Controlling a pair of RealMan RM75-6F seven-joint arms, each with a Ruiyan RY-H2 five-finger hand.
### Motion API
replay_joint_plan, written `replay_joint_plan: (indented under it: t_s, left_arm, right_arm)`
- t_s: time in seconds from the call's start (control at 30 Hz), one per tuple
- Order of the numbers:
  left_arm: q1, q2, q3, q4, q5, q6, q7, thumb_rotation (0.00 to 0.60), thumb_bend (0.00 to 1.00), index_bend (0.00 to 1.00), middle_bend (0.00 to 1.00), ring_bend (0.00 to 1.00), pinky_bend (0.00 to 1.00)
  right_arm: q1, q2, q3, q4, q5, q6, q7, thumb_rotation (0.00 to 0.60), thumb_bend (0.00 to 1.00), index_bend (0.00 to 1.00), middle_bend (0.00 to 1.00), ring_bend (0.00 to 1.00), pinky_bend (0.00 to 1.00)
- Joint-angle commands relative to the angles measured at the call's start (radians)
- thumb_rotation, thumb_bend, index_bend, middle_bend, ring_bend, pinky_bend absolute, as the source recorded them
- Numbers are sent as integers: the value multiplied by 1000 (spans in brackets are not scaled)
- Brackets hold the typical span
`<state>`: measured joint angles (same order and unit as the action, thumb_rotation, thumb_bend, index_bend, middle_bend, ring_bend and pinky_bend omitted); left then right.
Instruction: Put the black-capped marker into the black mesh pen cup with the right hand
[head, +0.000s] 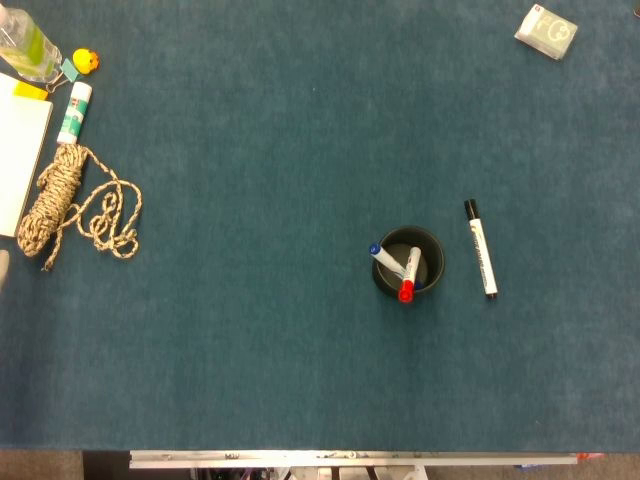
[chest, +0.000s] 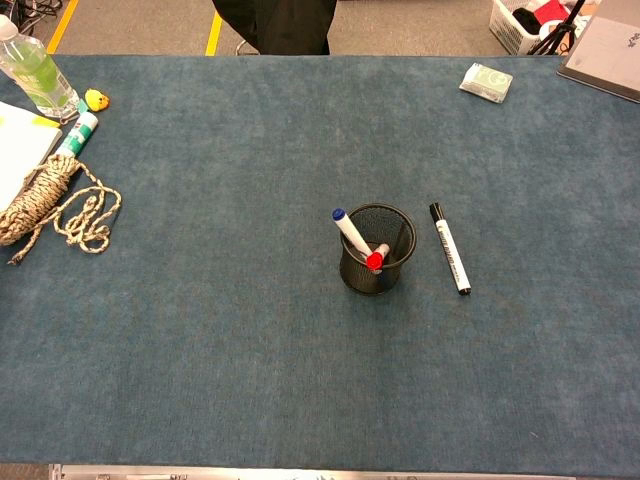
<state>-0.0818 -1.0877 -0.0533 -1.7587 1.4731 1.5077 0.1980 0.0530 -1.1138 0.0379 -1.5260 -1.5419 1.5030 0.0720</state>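
Observation:
The black-capped marker (head: 480, 247) (chest: 450, 248) lies flat on the blue table cover, cap pointing away from me, just right of the black mesh pen cup (head: 425, 250) (chest: 390, 225). The cup stands upright and holds a blue-capped marker (head: 382, 257) (chest: 348, 230) and a red-capped marker (head: 409, 274) (chest: 376, 258). Just a fingertip of the left hand shows at the left edge of the head view; neither hand shows in the chest view.
A coiled rope (head: 70, 200) (chest: 45, 195), a glue stick (head: 73, 112) (chest: 78, 133), a small yellow duck (head: 86, 61) (chest: 96, 99), a bottle (head: 28, 42) (chest: 35, 72) and a white pad (head: 18, 160) sit at the far left. A white packet (head: 546, 31) (chest: 486, 81) lies at the back right.

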Motion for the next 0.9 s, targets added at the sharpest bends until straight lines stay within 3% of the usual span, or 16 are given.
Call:
replay_joint_plan:
  t_s: [0.03,0.37,0.67,0.9]
  left_arm:
    - [-6,-5,-3,4,-4,-9,0,600,308,265,271,277,163]
    - [-33,-22,-16,15,-8,-36,6,600,308,266,271,278,163]
    - [-35,-21,-14,2,-25,-45,20,600,308,267,272,283,163]
    - [-12,-10,-5,-9,-37,-22,20,600,308,267,271,284,167]
  right_arm:
    - [1,2,-2,-3,-1,-4,-2,600,91,396,439,379,443]
    - [62,59,-10,-91,-98,-40,67,600,91,398,439,379,443]
    - [227,64,-28,-114,-327,-166,-35,600,94,430,439,379,443]
    - [343,-14,-47,-36,-419,-295,-108,600,113,431,439,373,432]
